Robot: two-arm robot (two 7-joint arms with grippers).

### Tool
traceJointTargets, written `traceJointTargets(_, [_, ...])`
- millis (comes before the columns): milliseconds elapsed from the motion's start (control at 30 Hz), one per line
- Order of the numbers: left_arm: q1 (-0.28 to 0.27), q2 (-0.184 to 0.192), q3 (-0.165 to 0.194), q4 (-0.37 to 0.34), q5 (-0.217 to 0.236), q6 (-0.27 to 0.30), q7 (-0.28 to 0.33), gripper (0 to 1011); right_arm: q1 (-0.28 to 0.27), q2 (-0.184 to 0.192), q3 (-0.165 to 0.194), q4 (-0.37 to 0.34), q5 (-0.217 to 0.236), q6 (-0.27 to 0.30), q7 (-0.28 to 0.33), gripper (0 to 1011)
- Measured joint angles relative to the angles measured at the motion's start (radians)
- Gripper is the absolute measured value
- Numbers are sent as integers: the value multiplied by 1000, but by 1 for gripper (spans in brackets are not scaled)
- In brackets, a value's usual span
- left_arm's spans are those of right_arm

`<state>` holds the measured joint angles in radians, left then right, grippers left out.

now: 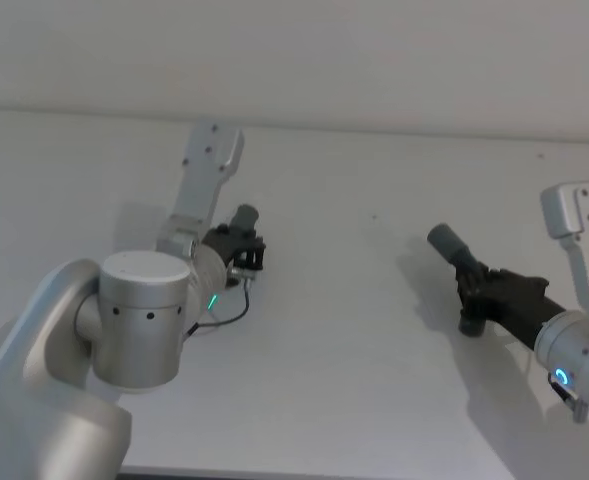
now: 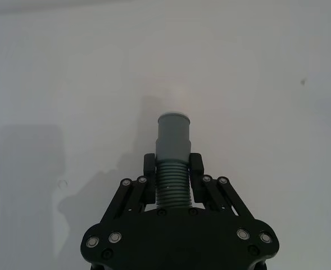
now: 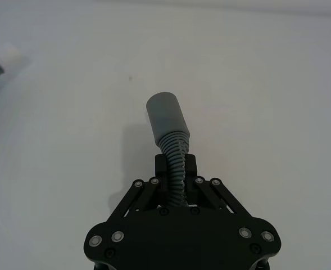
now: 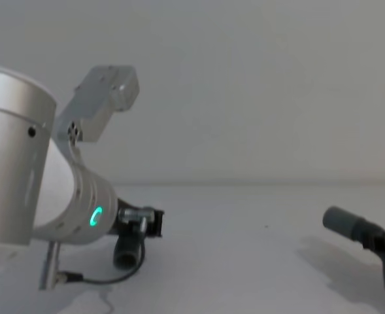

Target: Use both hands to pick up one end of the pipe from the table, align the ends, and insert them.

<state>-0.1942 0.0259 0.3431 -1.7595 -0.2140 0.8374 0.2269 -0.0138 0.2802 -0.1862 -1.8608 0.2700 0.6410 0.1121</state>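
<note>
In the head view, your black two-fingered left gripper (image 1: 242, 250) sits over the left half of the plain white table (image 1: 354, 350), and the matching right gripper (image 1: 477, 290) is near its right edge, well apart. In the left wrist view, the fingers (image 2: 149, 169) are clamped on the dark grey ribbed flexible pipe (image 2: 172, 187), just behind its smooth grey, white-tipped spigot cuff (image 2: 173, 138). In the right wrist view, the fingers (image 3: 191, 169) are clamped on the ribs behind the plain grey socket cuff (image 3: 165, 115). In the chest view, that socket cuff (image 4: 341, 222) points towards the table's left side.
</note>
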Motion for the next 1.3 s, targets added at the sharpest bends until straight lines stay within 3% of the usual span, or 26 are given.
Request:
traceJointTargets(300, [-47, -2, 25, -13, 36, -26, 7, 342, 19, -3, 20, -13, 18, -81, 39, 164])
traceJointTargets(533, [-85, 17, 42, -28, 48, -42, -23, 342, 41, 24, 35, -19, 40, -136, 100, 164])
traceJointTargets(933, [-133, 94, 62, -64, 35, -51, -153, 342, 71, 133, 60, -2, 94, -216, 274, 164])
traceJointTargets(1167, [-159, 172, 69, -90, 12, -57, -265, 342, 82, 207, 71, 24, 124, -268, 388, 164])
traceJointTargets(1300, [-176, 225, 74, -103, -4, -60, -342, 342, 95, 264, 77, 52, 148, -318, 489, 162])
